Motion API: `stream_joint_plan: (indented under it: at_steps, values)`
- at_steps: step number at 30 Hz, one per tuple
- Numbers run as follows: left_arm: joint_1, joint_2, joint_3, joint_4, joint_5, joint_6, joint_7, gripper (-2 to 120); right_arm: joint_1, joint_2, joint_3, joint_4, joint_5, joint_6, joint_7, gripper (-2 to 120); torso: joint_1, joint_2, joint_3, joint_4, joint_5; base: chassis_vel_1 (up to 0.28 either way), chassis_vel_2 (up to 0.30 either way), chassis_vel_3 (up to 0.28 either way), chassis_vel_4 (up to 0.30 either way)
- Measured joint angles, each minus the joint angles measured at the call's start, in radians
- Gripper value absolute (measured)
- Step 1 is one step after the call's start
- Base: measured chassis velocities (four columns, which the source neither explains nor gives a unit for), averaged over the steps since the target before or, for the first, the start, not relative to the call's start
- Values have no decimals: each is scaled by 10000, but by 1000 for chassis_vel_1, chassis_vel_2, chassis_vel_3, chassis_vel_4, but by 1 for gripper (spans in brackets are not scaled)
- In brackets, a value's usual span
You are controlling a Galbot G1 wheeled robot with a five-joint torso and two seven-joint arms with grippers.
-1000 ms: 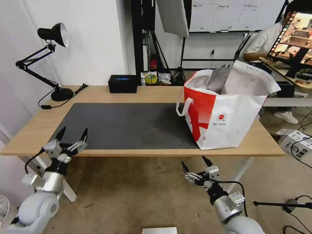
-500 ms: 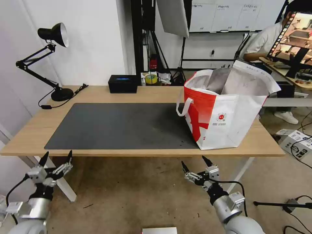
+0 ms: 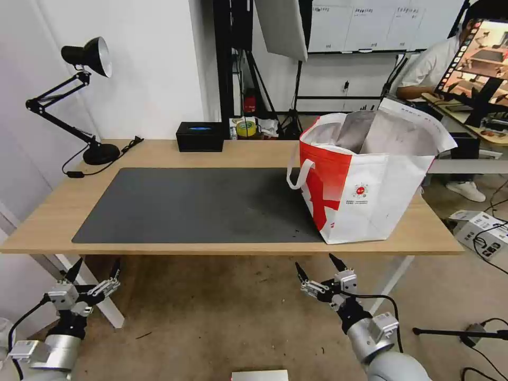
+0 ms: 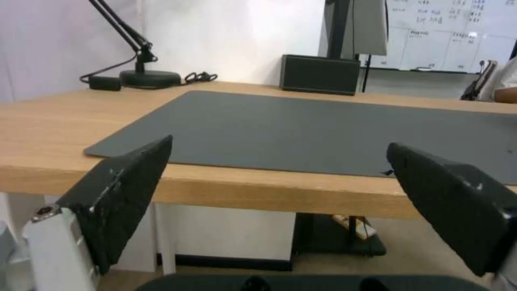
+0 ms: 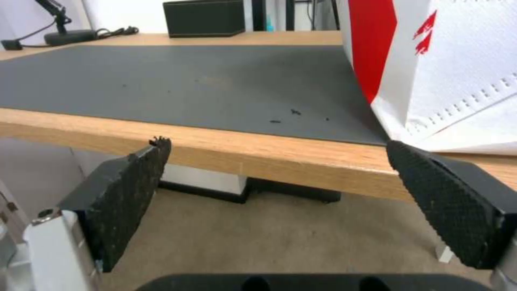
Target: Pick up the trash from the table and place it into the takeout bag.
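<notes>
Left pincer (image 3: 91, 269) level with the bench (image 3: 53, 211) top, in front of the edge, off the near-left corner, fingers spread apart and empty. Right pincer (image 3: 319, 269) likewise level with the top, in front of the near edge and the bag (image 3: 370, 196), fingers apart, nothing between them.

Beyond the left pincer: grey mat (image 3: 201, 203) across the bench, with no trash seen on it. Up and to the right of the right pincer: bag upright at the bench's right end, one corner resting on the mat, mouth open, foil lining showing, one white handle (image 3: 300, 173) drooping toward the mat. Contents not to be told from the head view.

Far beyond the left pincer: lamp (image 3: 79, 100) at the back-left corner, black box (image 3: 200, 136) at the back edge.

From the left wrist: left pincer (image 4: 280, 178) fingers wide apart, bench edge straight ahead between them, mat (image 4: 323, 129) bare, lamp base (image 4: 148, 76) and box (image 4: 320, 74) behind it. Bag outside that view.

From the right wrist: right pincer (image 5: 277, 178) fingers wide apart, and something missed by the other views: a few dark crumbs (image 5: 295, 112) on the mat (image 5: 161, 85) close to the bag's (image 5: 458, 81) foot. Box (image 5: 204, 18) at the far edge.
</notes>
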Motion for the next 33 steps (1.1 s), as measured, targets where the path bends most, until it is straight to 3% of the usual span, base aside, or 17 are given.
stream_joint_plan:
  at_steps: [33]
  values:
    - [-31, 21, 33, -20, -14, 18, -12, 100, 0, 0, 0, 0, 0, 0, 0, 100, 0, 1, 0, 0, 0, 0, 0, 0, 0]
